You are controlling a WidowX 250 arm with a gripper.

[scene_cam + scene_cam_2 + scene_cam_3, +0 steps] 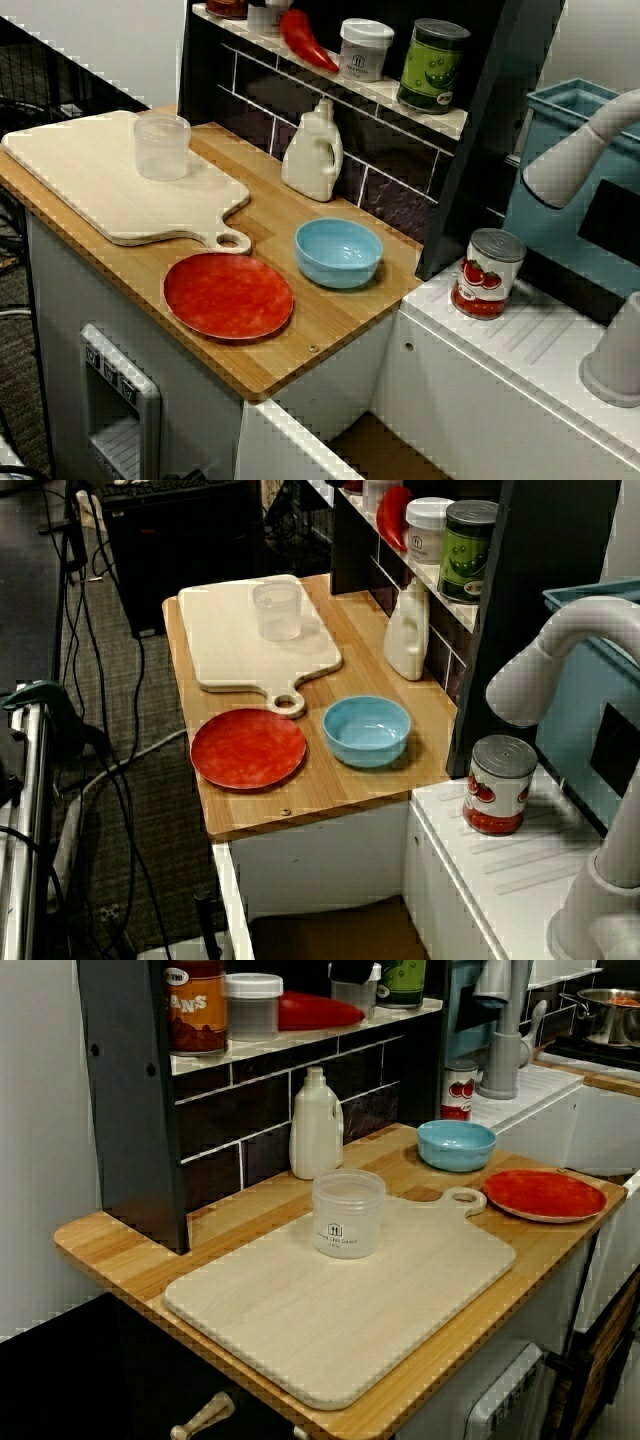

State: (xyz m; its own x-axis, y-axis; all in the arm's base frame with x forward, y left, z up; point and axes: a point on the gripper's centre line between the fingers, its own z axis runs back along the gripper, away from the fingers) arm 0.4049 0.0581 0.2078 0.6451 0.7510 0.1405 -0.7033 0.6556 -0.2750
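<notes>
The long brown wooden counter (335,312) is the biggest thing here. Behind it stands a dark shelf with black tiles (400,190). A pale wooden cutting board with a ring handle (90,180) lies flat on the counter. Just beside the handle lies a round red plate (228,296). Next to the plate, not touching it, sits a light blue bowl (338,252). A white plastic bottle (313,152) stands close to the tiles. A red tomato can (487,273) stands on the white sink top (540,340), past the end of the counter. The clear plastic cup (162,146) stands upright on the cutting board, near the middle of the edge by the shelf. It is well apart from the plate and the bowl.

The low view along the board shows small print on the cup. It also shows a whole brown can on the shelf (195,1005) and a shiny metal pot (605,1005) far off. The two views from above do not show these. Both views from above show the dark floor with black cables (150,810).

No view shows the gripper, so I cannot tell if its fingers are apart or together.
</notes>
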